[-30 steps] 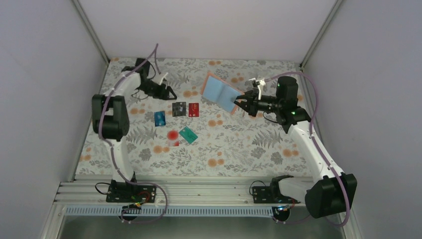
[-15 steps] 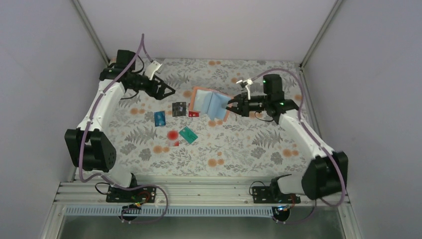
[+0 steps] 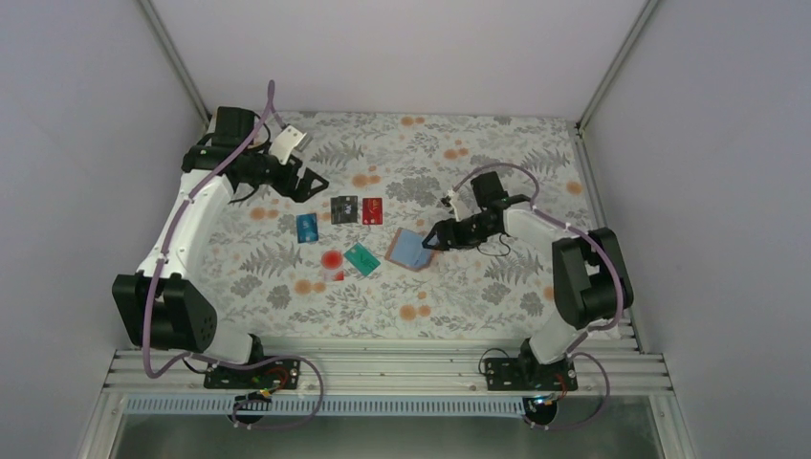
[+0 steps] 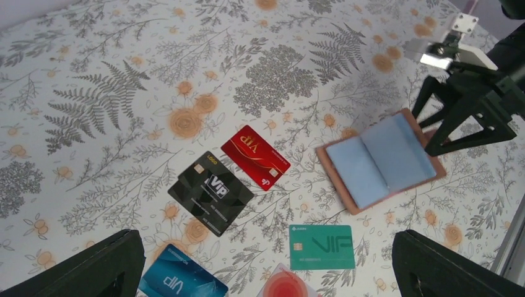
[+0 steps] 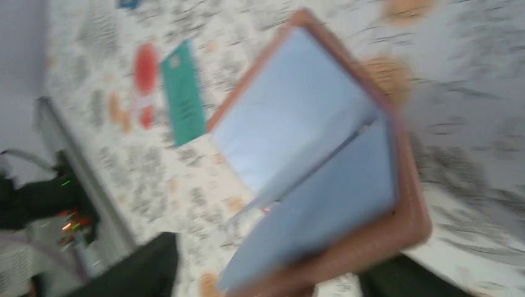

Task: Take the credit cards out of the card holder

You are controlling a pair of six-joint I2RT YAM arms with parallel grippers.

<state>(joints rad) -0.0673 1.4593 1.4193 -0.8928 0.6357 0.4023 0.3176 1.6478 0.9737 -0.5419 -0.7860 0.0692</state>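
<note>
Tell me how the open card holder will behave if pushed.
The card holder is open, thin blue leaves in a brown cover: probably soft, likely to flex or flap rather than slide stiffly. Flat and low, it should not roll or tip. It looks light, so a nudge from the right gripper at its edge may well spin it.

**Table surface: six cards and one holder logged**

We record a table under a white cloth printed with grey ferns and orange flowers (image 3: 478, 287). Six cards lie flat on it, two overlapping:
- two black rectangular cards, one partly over the other
- a red rectangular card (image 4: 255, 157) just beside the black ones
- a blue rectangular card (image 4: 182, 279)
- a teal-green rectangular card (image 4: 322, 247)
- a pale card with a red dot (image 4: 285, 286)

Near the teal-green card sits an open brown card holder with blue pockets (image 4: 379, 162). We cannot confirm that it rests fully on the cloth.
</note>
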